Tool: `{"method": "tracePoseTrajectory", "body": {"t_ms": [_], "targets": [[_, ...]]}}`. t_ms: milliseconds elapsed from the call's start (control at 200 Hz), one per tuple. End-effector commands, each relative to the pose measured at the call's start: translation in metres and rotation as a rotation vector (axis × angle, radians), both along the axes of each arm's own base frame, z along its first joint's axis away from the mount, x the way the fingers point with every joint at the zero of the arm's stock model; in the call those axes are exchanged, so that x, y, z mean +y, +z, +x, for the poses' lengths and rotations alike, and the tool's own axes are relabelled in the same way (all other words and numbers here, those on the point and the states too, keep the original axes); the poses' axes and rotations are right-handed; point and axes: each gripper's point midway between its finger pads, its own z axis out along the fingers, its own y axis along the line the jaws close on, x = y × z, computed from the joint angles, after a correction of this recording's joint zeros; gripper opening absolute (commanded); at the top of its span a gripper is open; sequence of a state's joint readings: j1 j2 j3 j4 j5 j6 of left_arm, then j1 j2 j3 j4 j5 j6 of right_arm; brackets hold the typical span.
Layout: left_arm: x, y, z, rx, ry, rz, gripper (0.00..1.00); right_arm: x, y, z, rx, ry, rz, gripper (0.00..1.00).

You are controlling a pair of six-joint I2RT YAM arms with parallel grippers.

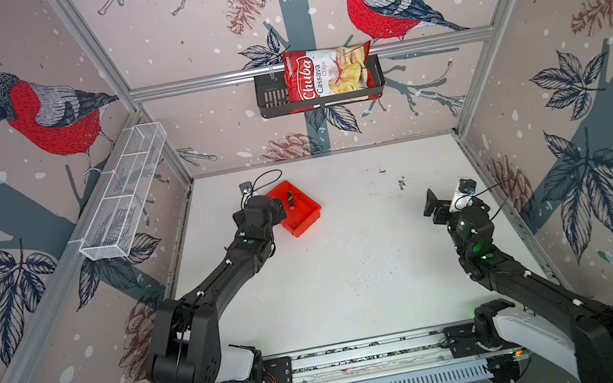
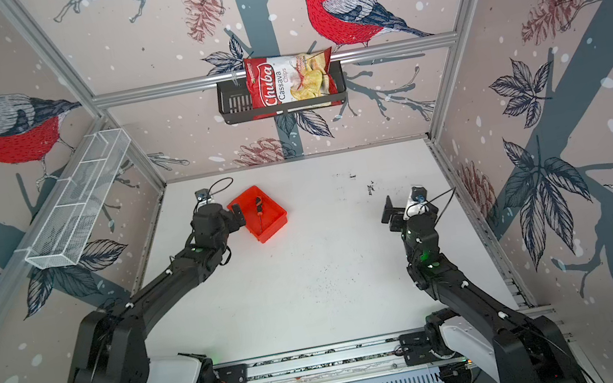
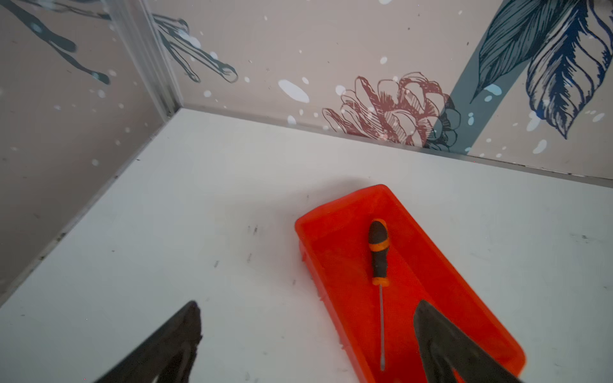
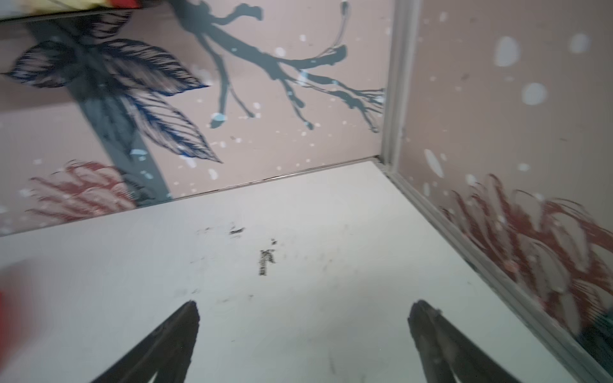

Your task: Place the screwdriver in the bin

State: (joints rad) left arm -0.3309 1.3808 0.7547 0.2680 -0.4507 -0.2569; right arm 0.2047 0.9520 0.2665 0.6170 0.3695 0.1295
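The screwdriver (image 1: pixel 291 203) (image 2: pixel 258 207) (image 3: pixel 378 252), with an orange-and-black handle and a thin shaft, lies flat inside the bin (image 1: pixel 306 207) (image 2: pixel 274 215) (image 3: pixel 431 265), a shallow red-orange tray at the back left of the white table. My left gripper (image 1: pixel 279 208) (image 2: pixel 238 213) (image 3: pixel 306 308) is open beside the bin's left wall. It holds nothing: one finger (image 3: pixel 434 335) hangs over the bin and the other over the bare table. My right gripper (image 1: pixel 430 204) (image 2: pixel 387 210) (image 4: pixel 305 306) is open and empty above the table's right side.
A black slotted basket (image 1: pixel 272 97) on the back wall holds a bag of cassava chips (image 1: pixel 327 75). A long white wire basket (image 1: pixel 127 188) hangs on the left wall. Patterned walls close the table on three sides; the arm bases stand along the front rail (image 1: pixel 365 353).
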Motion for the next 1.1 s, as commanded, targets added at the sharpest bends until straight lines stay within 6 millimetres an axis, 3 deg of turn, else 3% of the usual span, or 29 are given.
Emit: {"method": "tracePoseTrajectory", "body": {"t_ms": [0,120,280,530,711,986,1091], "targets": [[0.017,0.036,-0.003,-0.207,0.05,0.093,0.97,-0.029,0.004,-0.006,-0.062,-0.105,0.009,0.99],[0.023,0.035,-0.021,-0.309,0.029,0.176,0.97,-0.04,-0.003,-0.011,-0.099,-0.112,0.01,0.99],[0.046,0.016,-0.038,-0.368,0.067,0.213,0.97,-0.047,-0.012,-0.007,-0.097,-0.121,0.022,1.0],[0.069,0.006,-0.037,-0.34,0.08,0.229,0.97,-0.053,-0.022,0.002,-0.131,-0.13,0.039,0.99],[0.084,-0.012,-0.037,-0.285,0.083,0.159,0.97,-0.044,-0.043,0.018,-0.08,-0.069,0.024,0.99],[0.089,-0.047,-0.043,-0.308,0.046,0.106,1.0,-0.04,-0.056,0.034,-0.026,-0.05,0.012,0.99],[0.09,-0.05,-0.04,-0.282,0.045,0.104,1.0,-0.04,-0.058,0.035,-0.014,-0.053,0.01,0.99]]}}
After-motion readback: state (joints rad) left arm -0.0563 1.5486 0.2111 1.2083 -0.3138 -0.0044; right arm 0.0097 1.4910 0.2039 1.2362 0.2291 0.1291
